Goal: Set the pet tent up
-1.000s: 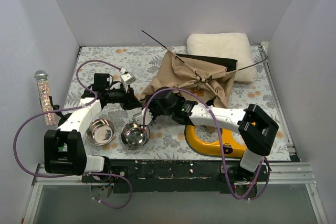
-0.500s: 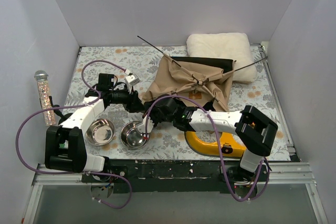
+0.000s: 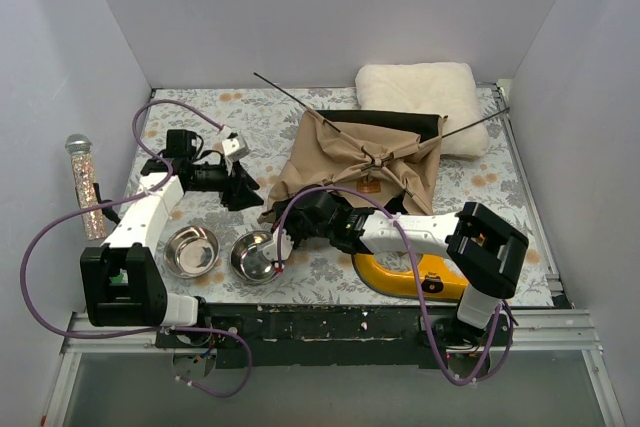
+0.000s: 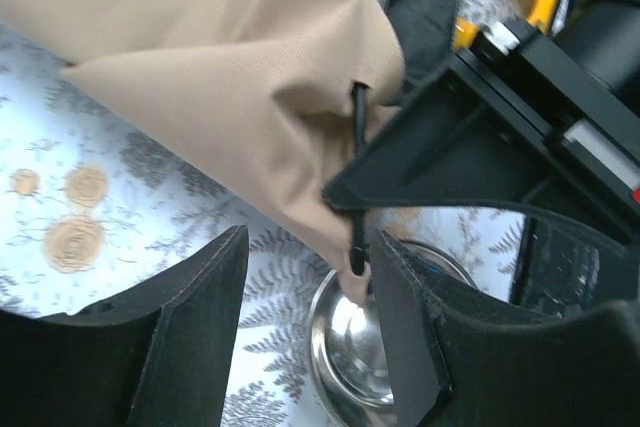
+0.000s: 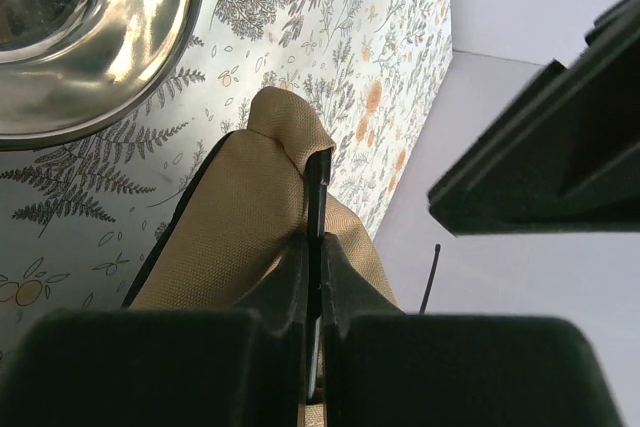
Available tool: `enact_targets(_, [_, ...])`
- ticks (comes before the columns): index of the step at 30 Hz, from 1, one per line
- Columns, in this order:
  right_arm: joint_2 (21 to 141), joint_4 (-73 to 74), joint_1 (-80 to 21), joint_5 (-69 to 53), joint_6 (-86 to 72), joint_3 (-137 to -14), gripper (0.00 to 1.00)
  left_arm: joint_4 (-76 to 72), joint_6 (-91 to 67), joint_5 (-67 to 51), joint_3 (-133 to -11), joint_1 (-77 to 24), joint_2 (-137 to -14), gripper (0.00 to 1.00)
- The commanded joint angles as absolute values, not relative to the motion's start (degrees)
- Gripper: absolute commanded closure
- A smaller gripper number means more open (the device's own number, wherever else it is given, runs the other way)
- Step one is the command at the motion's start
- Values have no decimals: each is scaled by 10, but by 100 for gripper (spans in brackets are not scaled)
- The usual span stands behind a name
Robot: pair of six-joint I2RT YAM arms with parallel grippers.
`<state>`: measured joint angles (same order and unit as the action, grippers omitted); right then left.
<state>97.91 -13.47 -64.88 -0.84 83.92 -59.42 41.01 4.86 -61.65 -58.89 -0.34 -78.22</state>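
Observation:
The pet tent (image 3: 365, 157) lies collapsed as tan fabric with black lining at the table's middle back. Thin black rods (image 3: 285, 92) stick out to the left and right of it. My right gripper (image 3: 287, 219) is shut on a rod (image 5: 318, 202) at the tent's near-left corner, with tan fabric (image 5: 245, 212) folded around it. My left gripper (image 3: 243, 190) is open and empty just left of that corner. In the left wrist view its fingers (image 4: 160, 347) straddle the rod tip (image 4: 357, 187) and fabric (image 4: 220, 67) without touching. No pom-pom or doorway shows.
Two steel bowls (image 3: 192, 250) (image 3: 258, 256) sit near the front left, one right below the held corner (image 4: 370, 342). The yellow bowl stand (image 3: 400, 274) lies under the right arm. A cream cushion (image 3: 420, 92) is at the back right. A glitter tube (image 3: 85, 187) leans on the left wall.
My left gripper has risen slightly and opened wider, still close to the tent corner. My right gripper has kept hold of the rod and pulled the corner slightly nearer; the rods have swung left.

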Motion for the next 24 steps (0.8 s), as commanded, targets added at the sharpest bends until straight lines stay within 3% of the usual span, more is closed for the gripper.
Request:
enact_targets(1, [983, -142, -649, -17, 836, -600, 99, 535, 169, -644, -579, -4, -772, 50])
enact_targets(21, [991, -134, -648, -26, 832, -614, 99, 507, 185, -613, -549, -5, -801, 58])
enact_targets(24, [993, -132, -648, -26, 832, -616, 99, 504, 185, -622, -551, -4, -805, 63])
